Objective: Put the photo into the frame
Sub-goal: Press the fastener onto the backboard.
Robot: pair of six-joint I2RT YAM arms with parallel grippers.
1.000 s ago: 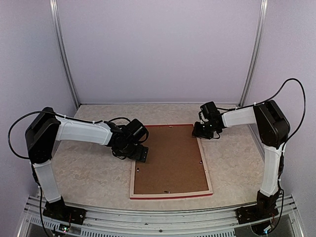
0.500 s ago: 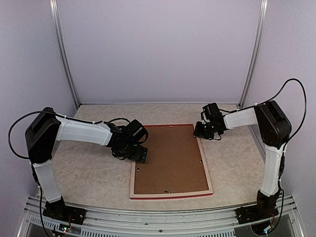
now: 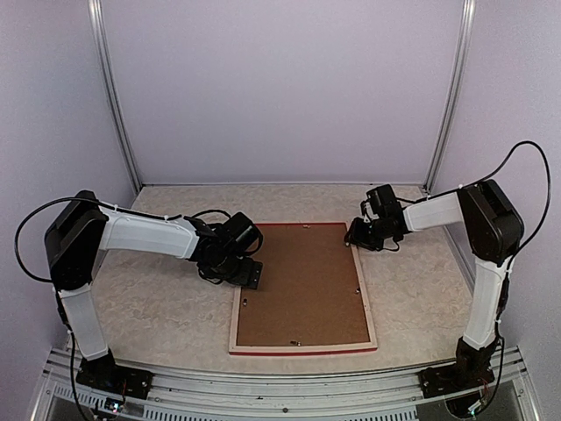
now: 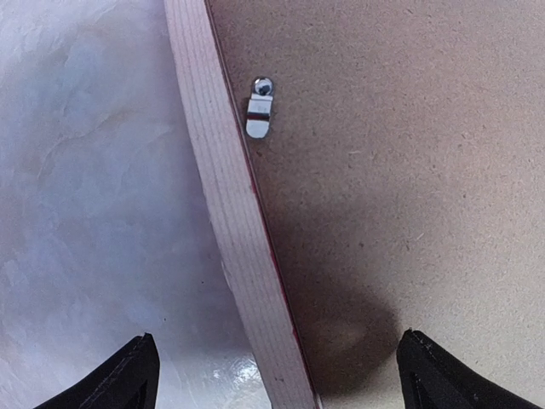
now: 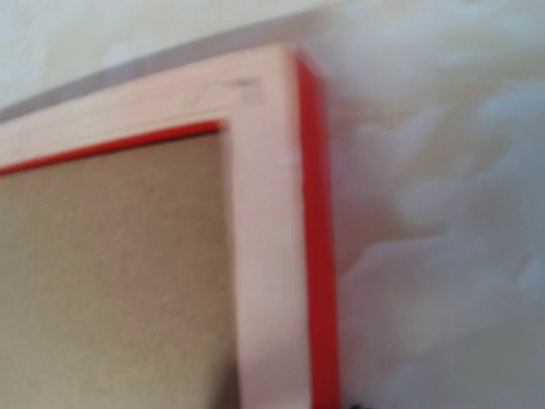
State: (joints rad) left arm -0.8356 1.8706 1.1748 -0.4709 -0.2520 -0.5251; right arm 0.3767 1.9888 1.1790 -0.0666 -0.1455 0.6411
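Brown backing board (image 3: 298, 285) fills the wooden frame (image 3: 302, 348); left jaws spread, right jaws unreadable

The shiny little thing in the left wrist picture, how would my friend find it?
Find the frame, its pale wooden rail slanting down the middle, with the brown backing board on its right. Near the top, on the board beside the rail, sits a small metal clip. It is the only shiny silver thing there, with a round screw head on top.
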